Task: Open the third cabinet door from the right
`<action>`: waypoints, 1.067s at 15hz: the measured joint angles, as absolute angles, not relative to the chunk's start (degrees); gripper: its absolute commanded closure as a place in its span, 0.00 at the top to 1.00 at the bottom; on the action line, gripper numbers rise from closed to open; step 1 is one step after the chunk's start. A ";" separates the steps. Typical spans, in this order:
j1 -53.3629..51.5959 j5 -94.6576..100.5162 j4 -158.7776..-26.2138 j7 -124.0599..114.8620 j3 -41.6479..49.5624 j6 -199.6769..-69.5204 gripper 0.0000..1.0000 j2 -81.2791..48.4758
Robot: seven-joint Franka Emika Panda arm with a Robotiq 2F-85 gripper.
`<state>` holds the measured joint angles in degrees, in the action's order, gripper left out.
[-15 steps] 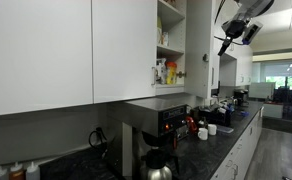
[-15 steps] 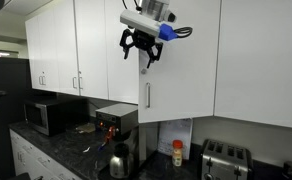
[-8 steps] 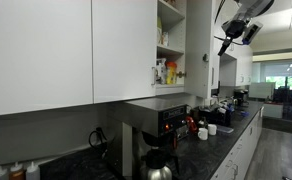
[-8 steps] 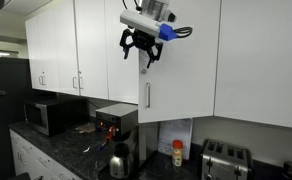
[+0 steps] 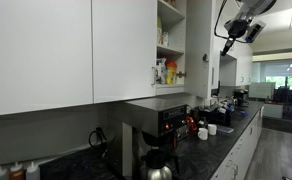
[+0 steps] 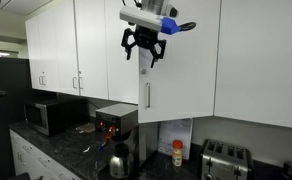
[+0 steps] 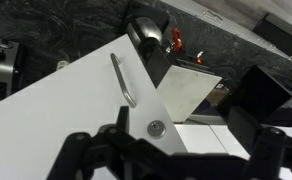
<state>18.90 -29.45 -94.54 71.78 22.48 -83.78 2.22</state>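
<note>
Claw (image 6: 143, 54) hangs spread wide and empty, just beside the open door (image 6: 182, 72), above its handle (image 6: 148, 97).

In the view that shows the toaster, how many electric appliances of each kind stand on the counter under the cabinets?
Microwave: 1
Coffee machine: 1
Toaster: 1
Total: 3
</note>
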 measured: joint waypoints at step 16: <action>17.28 -8.43 -108.45 69.54 22.68 -81.46 1.00 26.96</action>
<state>17.28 -8.43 -108.45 69.54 22.68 -81.46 26.96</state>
